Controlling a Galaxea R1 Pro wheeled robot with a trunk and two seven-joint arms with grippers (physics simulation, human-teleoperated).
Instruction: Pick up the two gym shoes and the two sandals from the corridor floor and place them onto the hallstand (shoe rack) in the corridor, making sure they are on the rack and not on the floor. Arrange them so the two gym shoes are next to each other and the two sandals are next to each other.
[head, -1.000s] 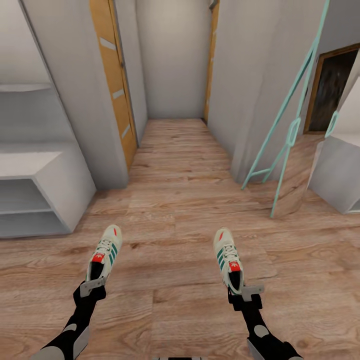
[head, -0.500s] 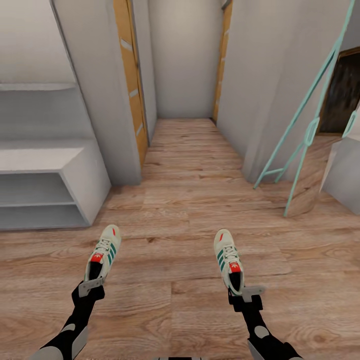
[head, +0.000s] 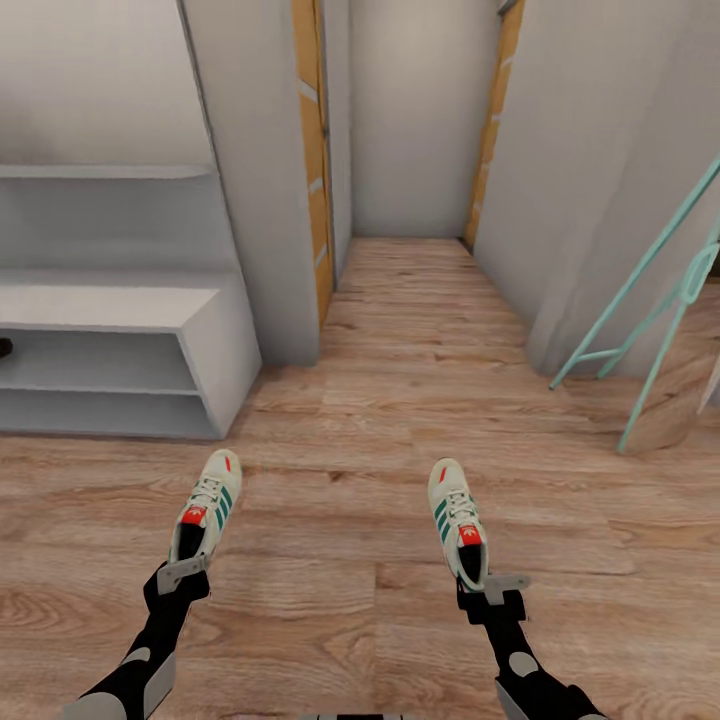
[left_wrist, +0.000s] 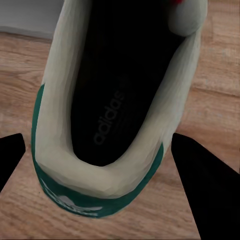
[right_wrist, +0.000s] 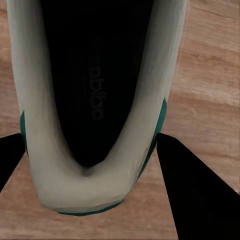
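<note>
My left gripper (head: 183, 572) is shut on the heel of one cream gym shoe (head: 208, 505) with green stripes, held toe-forward above the corridor floor (head: 400, 400). My right gripper (head: 490, 583) is shut on the heel of the other gym shoe (head: 455, 515) in the same way. In the left wrist view the shoe's opening (left_wrist: 55, 125) sits between dark fingers (left_wrist: 210, 190). The right wrist view shows its shoe (right_wrist: 30, 125) between fingers (right_wrist: 200, 190). The white hallstand (head: 110, 305) stands ahead at the left, its flat top bare. The sandals are almost wholly out of view.
A small dark object (head: 4, 348) peeks in at the picture's left edge on the hallstand's upper tier. A grey wall corner (head: 260, 200) stands just right of the hallstand. A narrow passage with wooden doors (head: 312, 150) runs ahead. A teal frame (head: 650, 300) leans at the right.
The whole picture has shifted right, so the camera has turned left; more of the hallstand shows now. Both shoes stay held in the same place relative to me.
</note>
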